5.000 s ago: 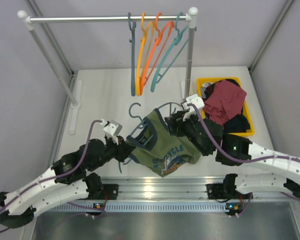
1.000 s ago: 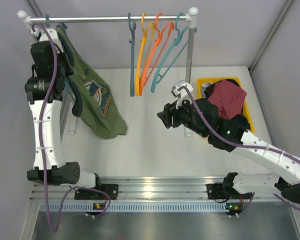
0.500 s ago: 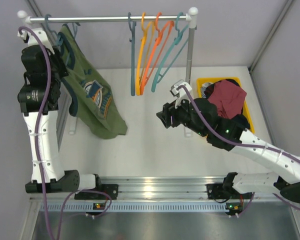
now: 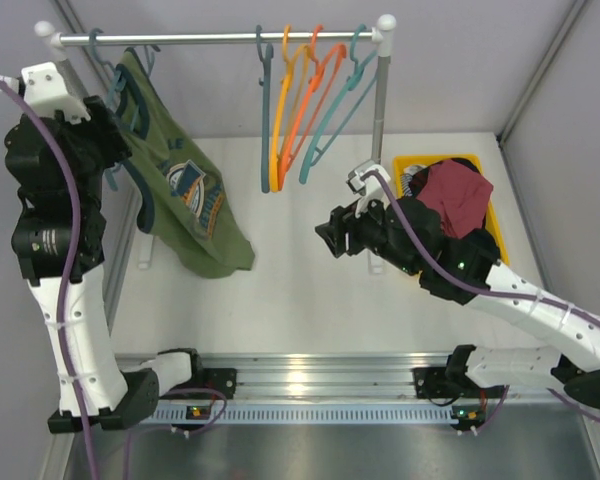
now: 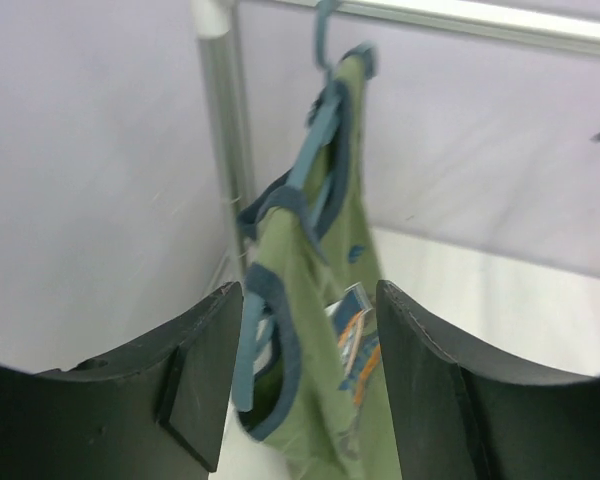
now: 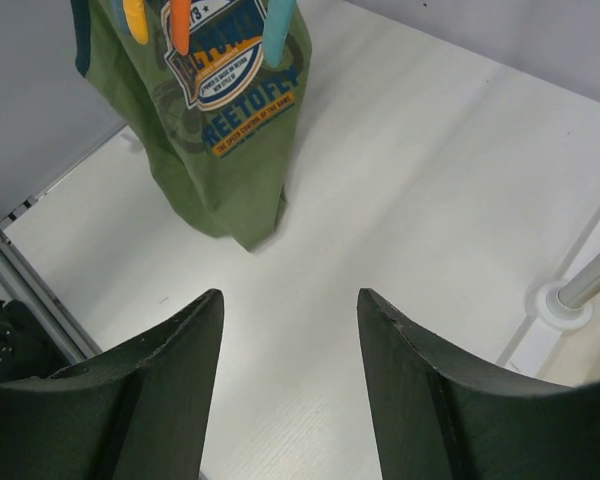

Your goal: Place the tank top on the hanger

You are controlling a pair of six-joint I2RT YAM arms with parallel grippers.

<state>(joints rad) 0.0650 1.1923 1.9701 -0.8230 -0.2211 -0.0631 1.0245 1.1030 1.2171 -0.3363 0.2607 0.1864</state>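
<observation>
Since 1 second ago the left arm has pulled back from the rail [image 4: 200,38], and the left gripper [image 5: 310,300] has let go. Its jaws stand well apart with nothing between them, clear of the cloth. The tank top [image 4: 190,195] hangs on the hanger [image 5: 315,140], whose hook sits over the rail's left end. The right gripper [image 6: 290,300] has barely shifted. It hovers above the table [image 4: 310,310] beside the yellow bin [image 4: 435,158], jaws parted and empty.
</observation>
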